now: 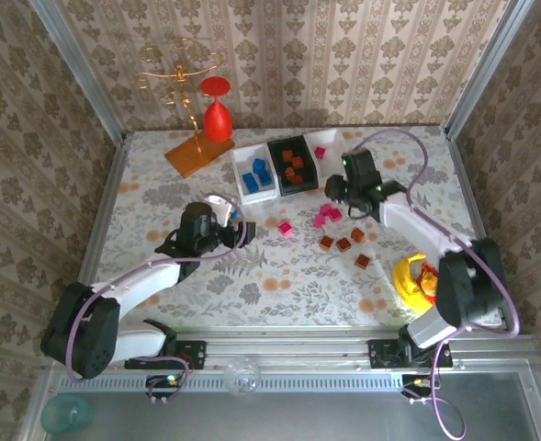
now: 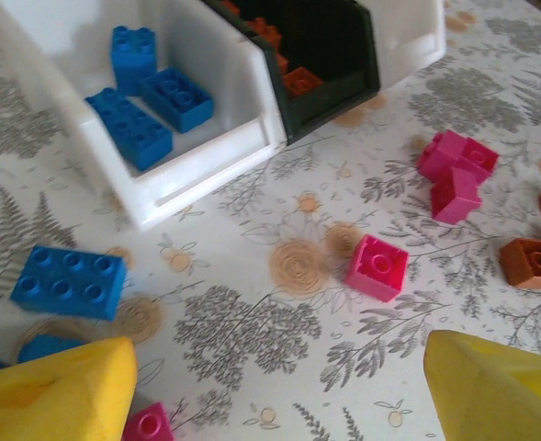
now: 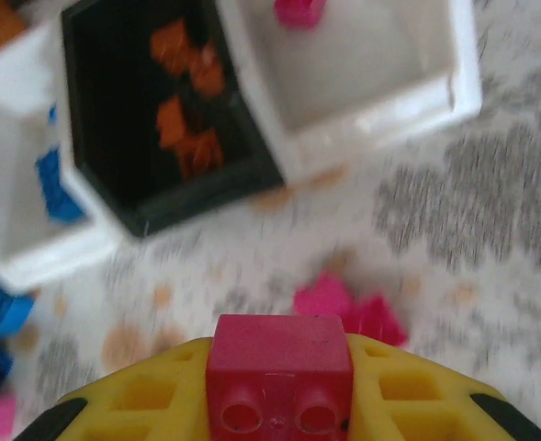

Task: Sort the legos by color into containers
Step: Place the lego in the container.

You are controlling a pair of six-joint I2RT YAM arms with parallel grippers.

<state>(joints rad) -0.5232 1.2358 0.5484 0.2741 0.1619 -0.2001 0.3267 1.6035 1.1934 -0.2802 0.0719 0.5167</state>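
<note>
From above, the left white bin (image 1: 240,181) holds blues, the black bin (image 1: 299,189) holds browns and the right white bin (image 1: 332,142) holds one pink. Browns (image 1: 343,244) and pinks (image 1: 325,218) lie loose.

Left wrist: the left gripper (image 2: 279,390), fingers apart, hangs near a loose blue brick (image 2: 68,280).

Right wrist: the right gripper (image 3: 279,397) clamps a pink brick (image 3: 279,354), short of the bins.

Roughly half seems left.

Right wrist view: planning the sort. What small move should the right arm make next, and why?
Probably carry the held pink lego forward over the right-hand white bin: the right gripper has its jaws shut on it, and that bin already holds another pink piece.
</note>
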